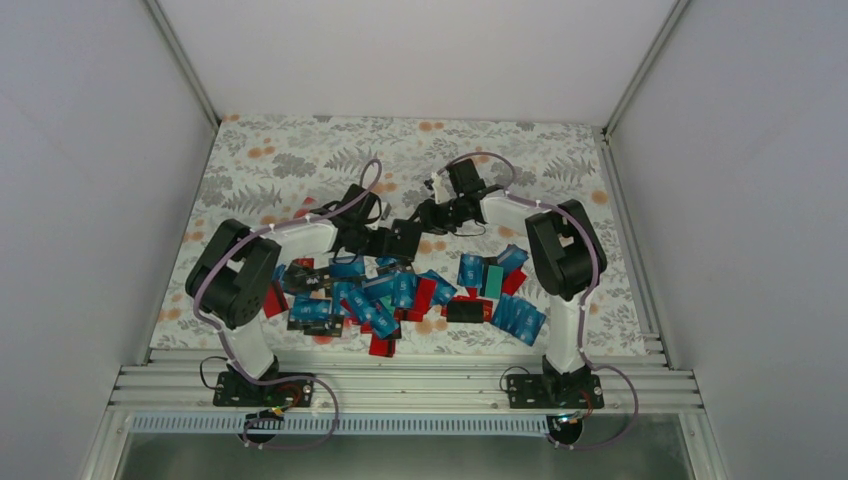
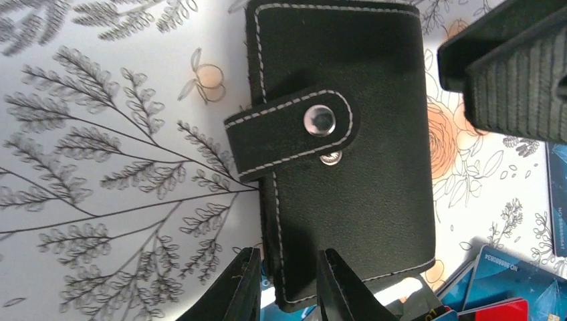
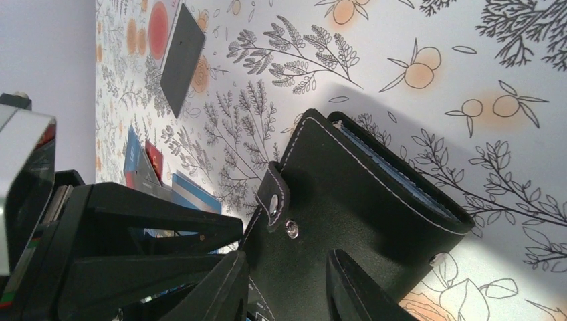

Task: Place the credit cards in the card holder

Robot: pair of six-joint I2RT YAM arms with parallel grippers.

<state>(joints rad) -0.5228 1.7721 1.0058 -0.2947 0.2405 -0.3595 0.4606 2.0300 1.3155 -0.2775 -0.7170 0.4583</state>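
The card holder [image 2: 348, 174] sits on the tabletop [image 1: 300, 160] just beyond the heaped credit cards [image 1: 390, 295]. One corner is between the left tool's [image 2: 287, 287] jaws, and its lower part is between the right tool's [image 3: 287, 281]. Whether either is clenched, I cannot tell.

Overhead view from near edge, wrist views both close on card holder [image 2: 374, 221]

One holder, many cards
One black stitched leather card holder [image 2: 341, 154] at the left gripper [image 2: 287, 284]; overlapping blue, red and teal plastic cards [image 1: 400, 290], uncountable.
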